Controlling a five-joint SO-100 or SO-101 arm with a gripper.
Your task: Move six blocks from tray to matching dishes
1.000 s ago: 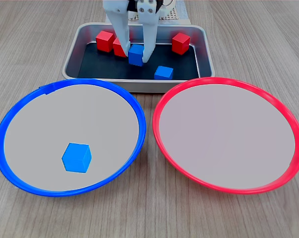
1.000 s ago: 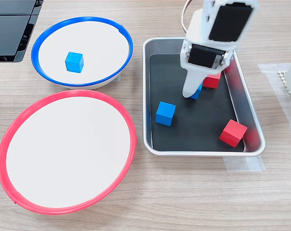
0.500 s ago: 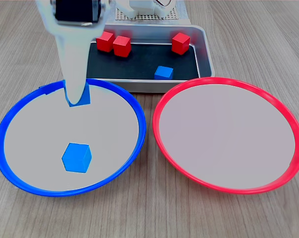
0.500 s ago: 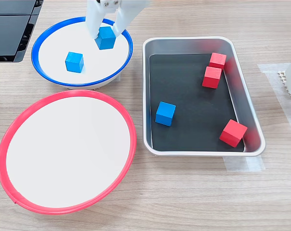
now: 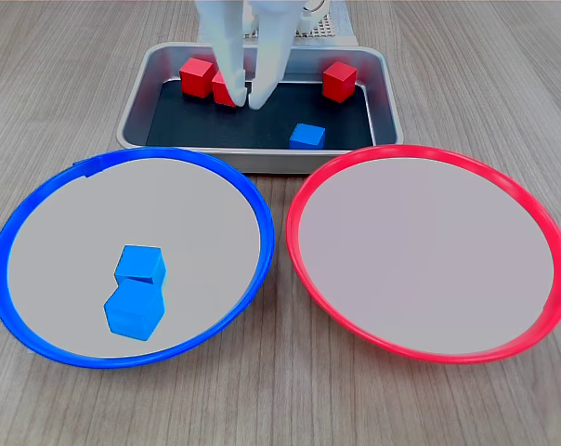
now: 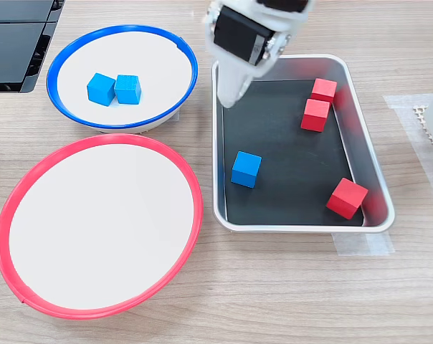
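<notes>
Blue dish [image 5: 20, 223] with two touching blue blocks [image 5: 136, 288], tool [image 5: 243, 100] closed, empty, over tray [image 5: 384, 88]

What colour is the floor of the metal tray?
Black, inside the rectangular silver metal tray; it shows best in the second exterior view.

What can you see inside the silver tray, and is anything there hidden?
Inside the tray sit one blue block and three red blocks. In the first exterior view the claw partly covers one red block.
</notes>
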